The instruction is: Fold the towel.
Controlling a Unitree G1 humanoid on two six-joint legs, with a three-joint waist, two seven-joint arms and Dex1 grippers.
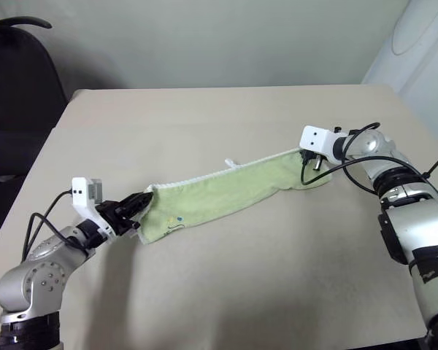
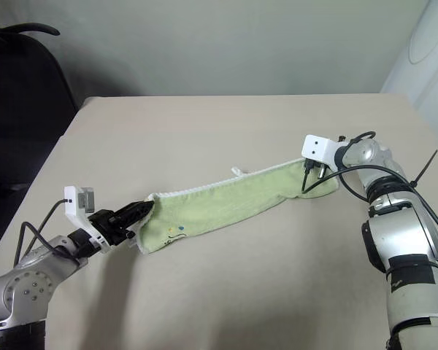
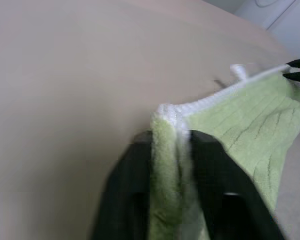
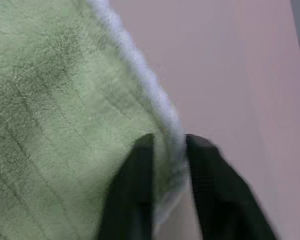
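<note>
The towel [image 1: 226,189], light green with white edging, lies as a long folded strip slanting across the table [image 1: 204,117]. A small white loop [image 1: 231,163] sticks out of its far edge, and a dark motif [image 1: 177,221] marks the end near me on the left. My left gripper [image 1: 142,201] is at that end, its jaws parted with the towel's corner [image 3: 167,150] standing loosely between them. At the far right end, my right gripper [image 1: 312,166] points down at the cloth. Its jaws are also parted, with the white edging [image 4: 165,115] between them.
A black chair [image 1: 14,95] stands off the table's left side. A flat white panel stands beyond the table's far right corner. Bare tabletop lies on both sides of the strip.
</note>
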